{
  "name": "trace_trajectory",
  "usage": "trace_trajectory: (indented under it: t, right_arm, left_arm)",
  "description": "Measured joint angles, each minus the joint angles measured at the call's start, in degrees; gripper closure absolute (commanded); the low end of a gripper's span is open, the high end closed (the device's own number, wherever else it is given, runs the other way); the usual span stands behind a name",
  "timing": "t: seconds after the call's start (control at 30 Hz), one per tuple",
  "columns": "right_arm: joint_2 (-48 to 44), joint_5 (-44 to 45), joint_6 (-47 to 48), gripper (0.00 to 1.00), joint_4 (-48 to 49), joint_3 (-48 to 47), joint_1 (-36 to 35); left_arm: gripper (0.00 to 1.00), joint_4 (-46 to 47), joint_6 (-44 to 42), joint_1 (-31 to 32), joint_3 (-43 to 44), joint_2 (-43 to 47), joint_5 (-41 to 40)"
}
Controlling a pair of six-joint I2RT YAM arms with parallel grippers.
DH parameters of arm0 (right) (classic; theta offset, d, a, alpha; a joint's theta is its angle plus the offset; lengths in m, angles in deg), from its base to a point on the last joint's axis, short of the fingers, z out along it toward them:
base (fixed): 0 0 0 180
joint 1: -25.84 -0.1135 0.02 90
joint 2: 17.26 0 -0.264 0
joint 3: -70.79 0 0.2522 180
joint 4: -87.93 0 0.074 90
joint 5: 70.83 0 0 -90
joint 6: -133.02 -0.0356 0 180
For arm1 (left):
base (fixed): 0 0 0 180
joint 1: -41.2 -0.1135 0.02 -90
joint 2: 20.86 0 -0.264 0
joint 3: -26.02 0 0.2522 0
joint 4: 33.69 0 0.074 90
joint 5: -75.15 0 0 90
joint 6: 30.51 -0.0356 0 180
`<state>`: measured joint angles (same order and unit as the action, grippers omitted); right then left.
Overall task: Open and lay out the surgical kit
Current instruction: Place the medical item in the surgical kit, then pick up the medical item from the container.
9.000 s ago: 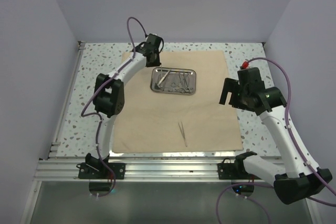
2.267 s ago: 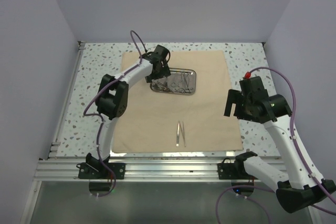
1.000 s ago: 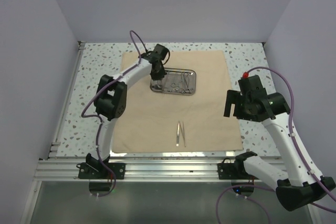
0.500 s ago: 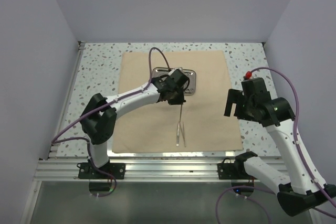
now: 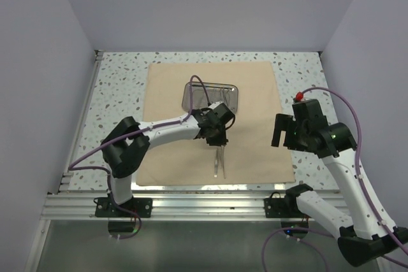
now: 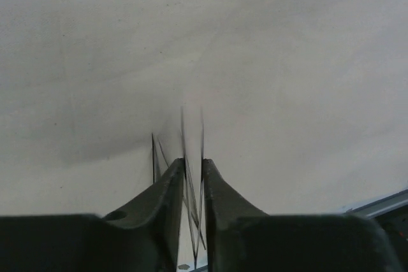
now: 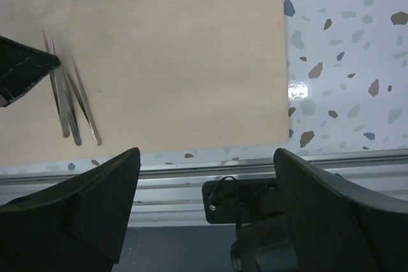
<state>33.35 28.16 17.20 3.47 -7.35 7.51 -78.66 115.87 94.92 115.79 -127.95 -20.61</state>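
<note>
The surgical kit (image 5: pixel 191 157) lies opened out on the speckled worktop (image 5: pixel 121 87), which ends at a metal rail (image 5: pixel 204 203) along its near side. The tan cloth (image 5: pixel 255 151) is spread flat, and its near edge runs just beside that rail. Close to this near edge, about the middle of the cloth, slim steel tweezers (image 5: pixel 220 164) lie flat and point near to far. In the right wrist view they show as thin strips side by side (image 7: pixel 64 103). Right above their far end the left claw (image 5: pixel 218 143) points down. In its own view its fingers (image 6: pixel 169 189) are almost pressed together (image 6: pixel 193 164), pinching a thin steel tool (image 6: pixel 192 148) that sticks out toward the cloth (image 6: pixel 255 62). Whether the tool's tip touches the cloth cannot be told, as it is blurred. At the right, the right claw (image 5: pixel 280 133) hangs above the right edge of the cloth, well apart from the tweezers. Its fingers are spread wide (image 7: pixel 204 157) with nothing between them, and below them lie the near right corner of the cloth (image 7: pixel 178 49) and the worktop (image 7: pixel 344 42). Farther back, on the far half of the cloth, sits the shiny steel tray (image 5: pixel 233 90), its near left part hidden by the left arm. What it holds is too small to make out.
</note>
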Motion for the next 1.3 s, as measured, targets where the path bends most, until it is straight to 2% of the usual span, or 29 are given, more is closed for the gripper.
trace_trajectory:
  t: [0.07, 0.1, 0.17, 0.27, 0.3, 0.37, 0.5, 0.63, 0.77, 0.9, 1.1, 1.3]
  right_arm:
    - [0.9, 0.0, 0.0, 0.1, 0.0, 0.0, 0.0]
    - [1.2, 0.0, 0.0, 0.1, 0.0, 0.0, 0.0]
    - [1.2, 0.0, 0.0, 0.1, 0.0, 0.0, 0.0]
    - [1.2, 0.2, 0.0, 0.1, 0.0, 0.0, 0.0]
    - [1.3, 0.4, 0.0, 0.1, 0.0, 0.0, 0.0]
    - [1.3, 0.5, 0.0, 0.1, 0.0, 0.0, 0.0]
    - [1.9, 1.1, -0.2, 0.1, 0.0, 0.0, 0.0]
    - [3.1, 2.1, -0.8, 0.1, -0.1, -0.4, 0.0]
    - [4.8, 3.2, -1.4, 0.1, -0.6, -2.2, 0.0]
    - [6.8, 5.0, -1.6, 0.09, -1.2, -4.8, 0.0]
    - [8.7, 7.0, -1.6, 0.09, -1.9, -6.8, 0.0]
    - [10.3, 8.1, -1.4, 0.09, -2.2, -6.9, 0.0]
  left_arm:
    - [0.65, 0.1, 0.5, 0.4, 0.0, 0.0, 0.2]
    - [0.57, 0.0, 0.8, 0.4, 0.0, 0.0, 0.2]
    - [0.5, -0.3, 1.1, 0.4, 0.0, 0.0, 0.0]
    - [0.3, -2.4, 0.8, 0.3, 1.2, -0.1, -0.7]
    - [0.16, -3.5, 0.2, 0.3, 2.3, -0.2, -1.2]
    - [0.01, -5.5, -1.3, 0.0, 5.4, -0.5, -2.4]
    - [0.0, -6.6, -6.5, -2.0, 12.1, -0.9, -4.5]
    - [0.07, -6.4, -13.5, -8.8, 18.2, -3.3, -4.7]
    - [0.14, -6.5, -21.0, -17.4, 27.3, -11.8, -5.5]
    - [0.25, -7.6, -27.3, -22.3, 34.6, -20.8, -6.4]
    - [0.37, -9.0, -31.8, -22.9, 34.7, -24.2, -6.3]
    - [0.42, -5.7, -32.2, -22.4, 26.4, -21.5, -5.1]
